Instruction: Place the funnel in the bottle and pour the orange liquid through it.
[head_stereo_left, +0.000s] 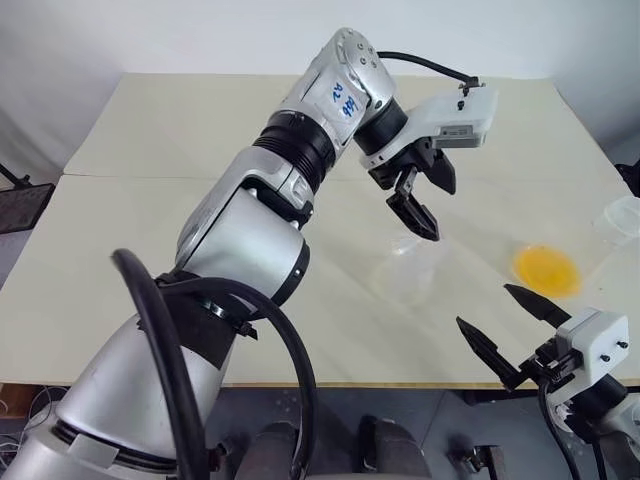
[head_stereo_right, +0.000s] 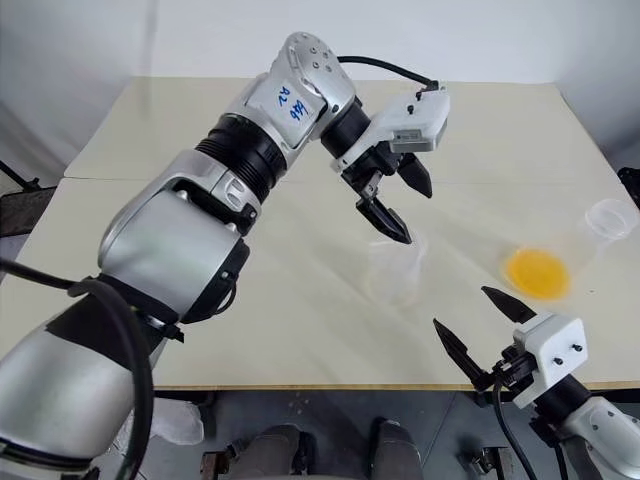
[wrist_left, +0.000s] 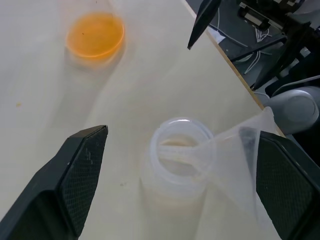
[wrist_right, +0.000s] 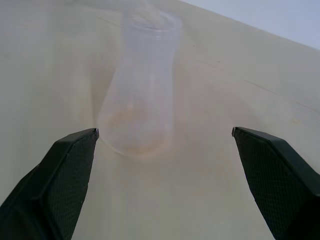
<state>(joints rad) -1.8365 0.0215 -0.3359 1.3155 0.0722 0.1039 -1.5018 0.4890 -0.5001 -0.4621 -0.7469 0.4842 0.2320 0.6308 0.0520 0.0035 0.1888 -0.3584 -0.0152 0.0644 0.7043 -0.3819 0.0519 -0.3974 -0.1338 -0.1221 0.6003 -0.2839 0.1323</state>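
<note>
I have the left pincer (head_stereo_left: 425, 200) raised over the middle of the bench (head_stereo_left: 150, 140), fingers spread wide. In its wrist view the funnel (wrist_left: 235, 150) leans tilted against the bottle (wrist_left: 182, 150) mouth, its spout poking into the neck, its rim beside one finger (wrist_left: 285, 185); I can't tell whether they touch. From the head views the bottle (head_stereo_right: 395, 270) sits just under the pincer's tips, faint and hard to outline.

The orange liquid (head_stereo_left: 547, 270) pools in the flask (head_stereo_right: 570, 255) to the right, near the bench's right edge, its neck cut off in the left eye view. The right pincer (head_stereo_left: 505, 335) hovers open at the front edge, just short of that flask. Behind and left of the bottle the bench gives me wide bare room.
</note>
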